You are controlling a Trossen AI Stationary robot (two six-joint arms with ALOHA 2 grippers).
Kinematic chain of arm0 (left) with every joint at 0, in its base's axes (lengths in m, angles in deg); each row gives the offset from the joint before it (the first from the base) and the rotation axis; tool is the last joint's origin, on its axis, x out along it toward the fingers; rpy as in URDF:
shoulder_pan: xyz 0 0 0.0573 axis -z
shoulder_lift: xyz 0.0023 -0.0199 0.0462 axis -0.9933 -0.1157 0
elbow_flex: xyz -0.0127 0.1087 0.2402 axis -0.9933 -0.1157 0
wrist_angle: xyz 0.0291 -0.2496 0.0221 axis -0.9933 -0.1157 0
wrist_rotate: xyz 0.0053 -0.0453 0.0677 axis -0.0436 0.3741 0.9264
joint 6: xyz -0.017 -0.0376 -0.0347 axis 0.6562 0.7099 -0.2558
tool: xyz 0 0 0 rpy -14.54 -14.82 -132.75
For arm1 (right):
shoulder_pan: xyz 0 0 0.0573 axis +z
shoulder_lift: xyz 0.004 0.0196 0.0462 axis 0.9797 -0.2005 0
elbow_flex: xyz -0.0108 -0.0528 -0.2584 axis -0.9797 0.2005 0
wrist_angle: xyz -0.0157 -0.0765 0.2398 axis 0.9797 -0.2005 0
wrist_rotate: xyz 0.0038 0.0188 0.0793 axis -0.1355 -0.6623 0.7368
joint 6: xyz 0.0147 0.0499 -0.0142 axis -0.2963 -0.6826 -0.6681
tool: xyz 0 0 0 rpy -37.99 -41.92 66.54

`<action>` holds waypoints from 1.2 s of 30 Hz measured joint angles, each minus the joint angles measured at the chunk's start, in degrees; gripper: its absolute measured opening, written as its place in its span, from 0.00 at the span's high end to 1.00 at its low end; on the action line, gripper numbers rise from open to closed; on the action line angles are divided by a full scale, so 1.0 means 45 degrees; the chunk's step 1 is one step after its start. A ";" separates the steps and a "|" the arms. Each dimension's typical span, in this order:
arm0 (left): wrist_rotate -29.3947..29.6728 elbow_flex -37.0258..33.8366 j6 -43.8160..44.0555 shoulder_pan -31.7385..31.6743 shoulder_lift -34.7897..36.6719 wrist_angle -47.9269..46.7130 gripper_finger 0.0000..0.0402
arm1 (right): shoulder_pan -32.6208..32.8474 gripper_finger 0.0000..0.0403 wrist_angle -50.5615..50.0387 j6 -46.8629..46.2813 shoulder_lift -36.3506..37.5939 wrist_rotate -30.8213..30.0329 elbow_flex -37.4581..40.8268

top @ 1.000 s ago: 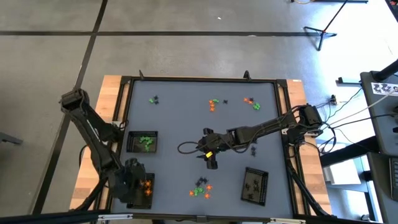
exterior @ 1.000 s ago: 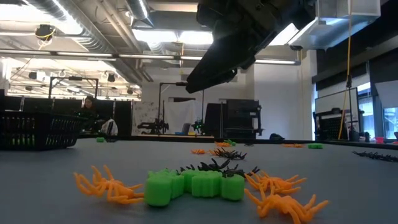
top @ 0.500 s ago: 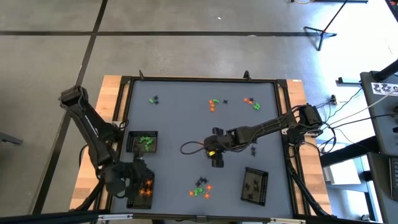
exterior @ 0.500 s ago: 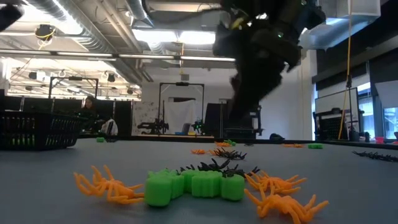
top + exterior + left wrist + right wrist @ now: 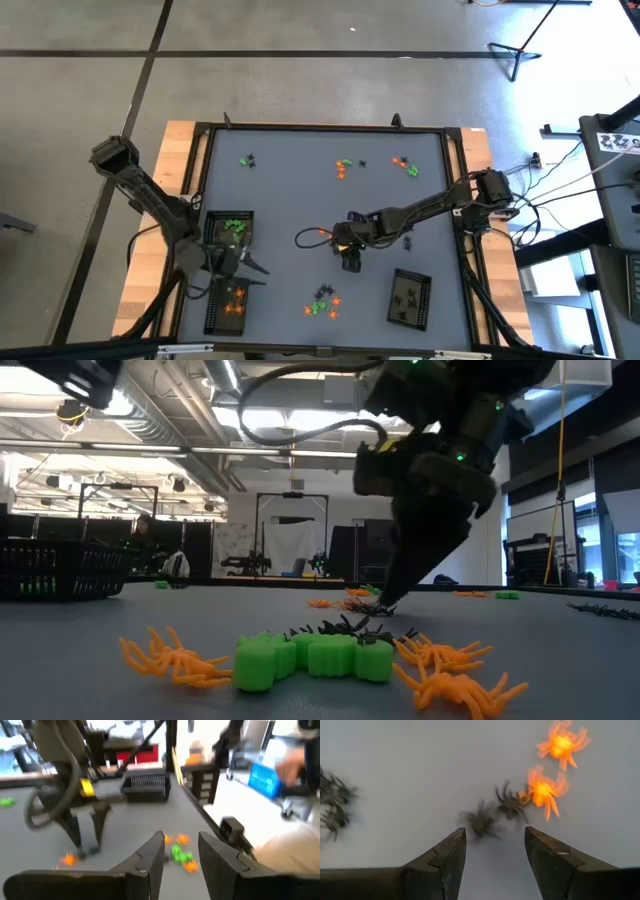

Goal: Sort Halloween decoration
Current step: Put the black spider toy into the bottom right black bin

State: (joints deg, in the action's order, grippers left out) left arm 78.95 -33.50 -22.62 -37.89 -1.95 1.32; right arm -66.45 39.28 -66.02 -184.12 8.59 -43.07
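High view
Table [image 5: 290, 190]: grey top carrying three black mesh trays and scattered trinkets.
Left gripper [image 5: 250, 268]: at 8 o'clock from table centre, between two trays, fingers parted, nothing held.
Tray with green pieces [image 5: 229, 228]: at 12 o'clock from the left gripper.
Tray with orange pieces [image 5: 230, 303]: at 6 o'clock from the left gripper.
Right gripper [image 5: 350, 262]: near table centre, pointing mostly down, fingers apart, empty.
Near cluster [image 5: 322, 302]: orange, green and black trinkets at 7 o'clock from the right gripper.
Tray with black pieces [image 5: 410, 297]: at 4 o'clock from table centre.
Far trinkets: small groups near the far edge at 11 [image 5: 247, 160], 12 [image 5: 343, 167] and 1 o'clock [image 5: 405, 165].

Low view
Green blocks [image 5: 312, 657]: foremost, with orange spiders [image 5: 172, 656] either side and black spiders [image 5: 340, 627] behind.
Right gripper [image 5: 385, 603]: tips low, close above the table just behind the cluster.

Left wrist view
Left fingers [image 5: 150, 855]: spread, nothing between; orange and green trinkets [image 5: 180, 854] on the table beyond.

Right wrist view
Right fingers [image 5: 447, 852]: wide apart, empty; two black spiders [image 5: 495, 812] just ahead, two orange spiders [image 5: 551, 767] beyond, one touching a black spider.
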 joint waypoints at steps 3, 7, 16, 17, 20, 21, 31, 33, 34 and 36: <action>-0.0177 -0.0582 -0.0696 -0.0681 -0.0005 0.1577 0.72 | 0.0005 0.50 0.0485 0.0002 -0.0364 0.0206 -0.0001; -0.0420 -0.0755 -0.1026 -0.1408 0.0000 0.2140 0.72 | 0.0005 0.51 0.0638 0.0020 -0.0699 0.0075 -0.0064; -0.0641 -0.0765 -0.1017 -0.2118 -0.0005 0.2101 0.72 | -0.0005 0.82 0.0178 0.0310 -0.0566 -0.0415 -0.0074; -0.0641 -0.0765 -0.1014 -0.2142 -0.0005 0.2095 0.72 | -0.0010 0.87 0.0150 0.0384 -0.0552 -0.0378 -0.0069; -0.0646 -0.0765 -0.1004 -0.2219 -0.0005 0.2095 0.72 | -0.0010 0.97 0.0002 0.0501 -0.0432 -0.0383 -0.0056; -0.0637 -0.0769 -0.1004 -0.2238 -0.0005 0.2095 0.72 | -0.0010 0.98 -0.0011 0.0506 -0.0426 -0.0380 -0.0055; -0.0608 -0.0765 -0.0766 -0.2585 -0.0005 0.1973 0.72 | -0.0005 0.99 -0.0716 0.0510 0.0041 -0.0299 -0.0004; -0.0609 -0.0765 -0.0590 -0.2736 -0.0005 0.1891 0.72 | -0.0005 0.99 -0.0730 0.0510 0.0137 -0.0341 -0.0001; -0.0602 -0.0770 -0.0565 -0.2791 -0.0005 0.1832 0.72 | -0.0005 0.99 -0.0731 0.0512 0.0203 -0.0365 -0.0006; -0.0586 -0.0768 -0.0423 -0.2902 -0.0046 0.1806 0.72 | 0.0000 1.00 -0.0798 0.0544 0.0308 -0.0373 0.0003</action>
State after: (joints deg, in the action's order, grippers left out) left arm 76.31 -36.95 -24.53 -50.94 -2.16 9.45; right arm -66.45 35.69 -63.57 -182.73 6.91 -43.06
